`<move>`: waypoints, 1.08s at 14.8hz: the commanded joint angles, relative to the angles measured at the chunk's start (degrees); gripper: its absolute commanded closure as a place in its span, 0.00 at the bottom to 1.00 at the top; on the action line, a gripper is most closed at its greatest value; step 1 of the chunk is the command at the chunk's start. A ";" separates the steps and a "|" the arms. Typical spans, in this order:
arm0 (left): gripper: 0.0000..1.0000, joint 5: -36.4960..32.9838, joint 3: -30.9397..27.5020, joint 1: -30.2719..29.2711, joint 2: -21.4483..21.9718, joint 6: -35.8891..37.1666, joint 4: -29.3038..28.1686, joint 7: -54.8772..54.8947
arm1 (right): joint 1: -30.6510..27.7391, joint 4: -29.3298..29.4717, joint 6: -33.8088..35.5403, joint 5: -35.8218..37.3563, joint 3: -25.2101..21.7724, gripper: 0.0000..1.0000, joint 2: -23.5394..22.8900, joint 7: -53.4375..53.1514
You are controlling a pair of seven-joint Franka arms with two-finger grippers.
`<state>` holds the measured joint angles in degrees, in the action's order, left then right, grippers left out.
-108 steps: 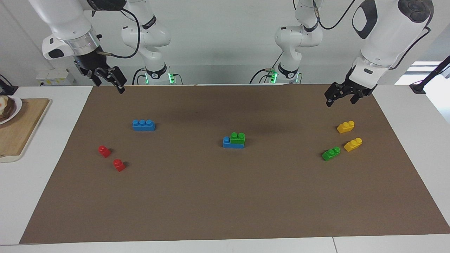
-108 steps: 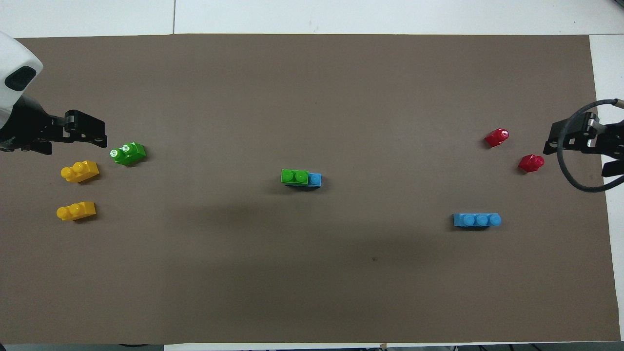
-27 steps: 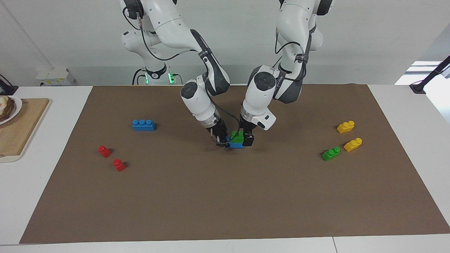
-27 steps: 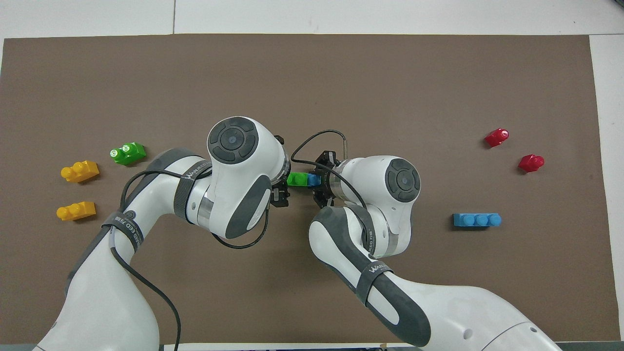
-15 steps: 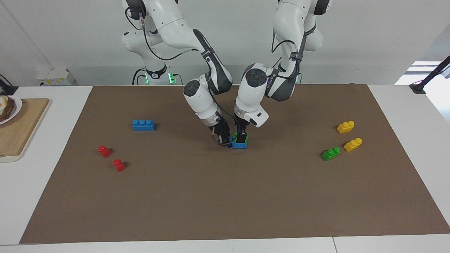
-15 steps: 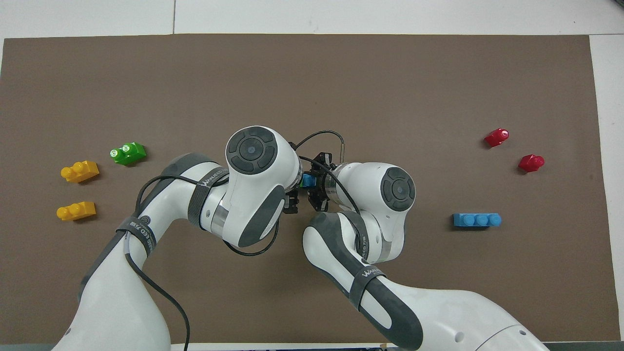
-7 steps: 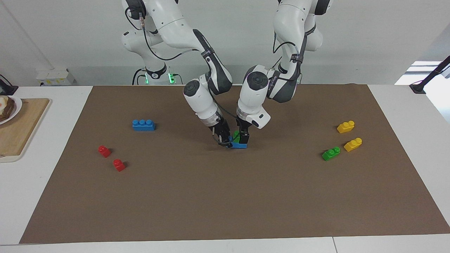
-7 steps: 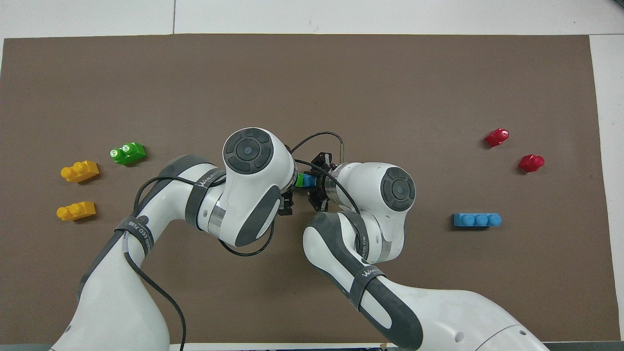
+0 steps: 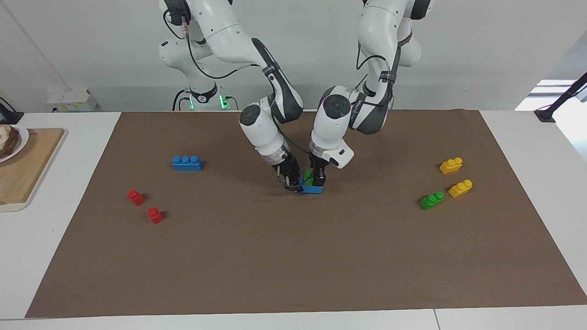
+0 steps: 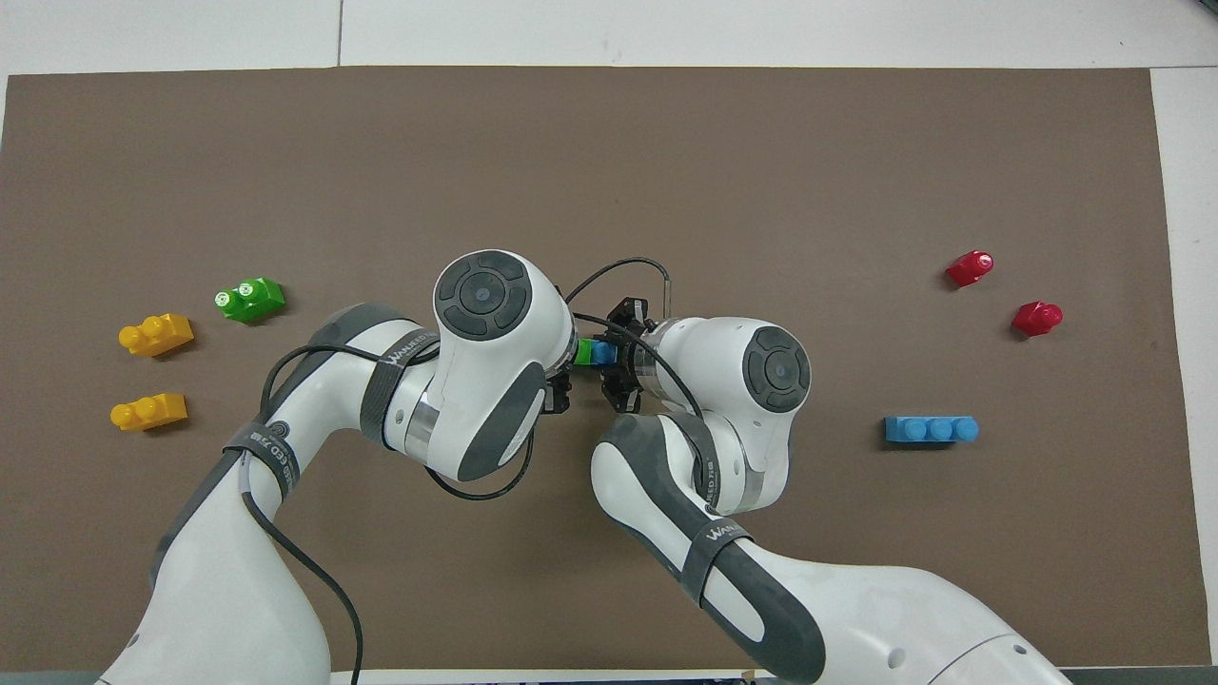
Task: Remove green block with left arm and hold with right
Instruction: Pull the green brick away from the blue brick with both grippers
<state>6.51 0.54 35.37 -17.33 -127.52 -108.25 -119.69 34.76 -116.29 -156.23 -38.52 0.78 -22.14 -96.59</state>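
A green block sits on a short blue brick in the middle of the brown mat. My left gripper comes down on the green block and is closing on it, with one black finger covering much of it. My right gripper, below the silver wrist collar, is shut on the blue brick's free end at mat level. In the overhead view only slivers of the green block and the blue brick show between the two wrists.
A second green block and two yellow bricks lie toward the left arm's end. A blue three-stud brick and two red pieces lie toward the right arm's end. A wooden board lies off the mat there.
Both arms came from the table's ends to the middle stack and the right gripper closed on it. Over the last second the left wrist moved outward slightly; the right gripper stayed put.
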 commanded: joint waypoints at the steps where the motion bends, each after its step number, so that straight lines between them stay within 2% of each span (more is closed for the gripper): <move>1: 0.70 -0.71 -0.01 0.22 0.89 -0.19 -1.53 -1.16 | 0.13 -0.60 -1.45 -1.47 -0.08 1.00 -0.10 0.87; 4: 1.00 -0.71 -0.01 0.22 0.89 -0.01 -1.44 -1.16 | 0.13 -0.69 -1.45 -1.47 -0.08 1.00 -0.10 0.87; 7: 1.00 -0.71 -0.19 -0.21 1.33 0.34 -1.00 -0.90 | 0.13 -0.86 -1.45 -1.47 -0.08 1.00 -0.10 0.87; 13: 1.00 -0.71 -0.10 -2.59 6.69 1.83 -1.09 1.29 | 0.13 -0.86 -1.45 -1.47 -0.08 1.00 -0.10 0.87; 16: 1.00 -0.71 -0.19 -2.77 9.14 5.16 -1.53 5.85 | 0.13 -0.78 -1.27 -1.47 -0.08 1.00 -0.10 0.87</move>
<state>5.99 0.18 33.09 -11.11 -125.07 -108.18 -117.21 34.88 -116.29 -156.49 -38.53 0.72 -22.18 -96.34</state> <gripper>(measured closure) 0.648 0.656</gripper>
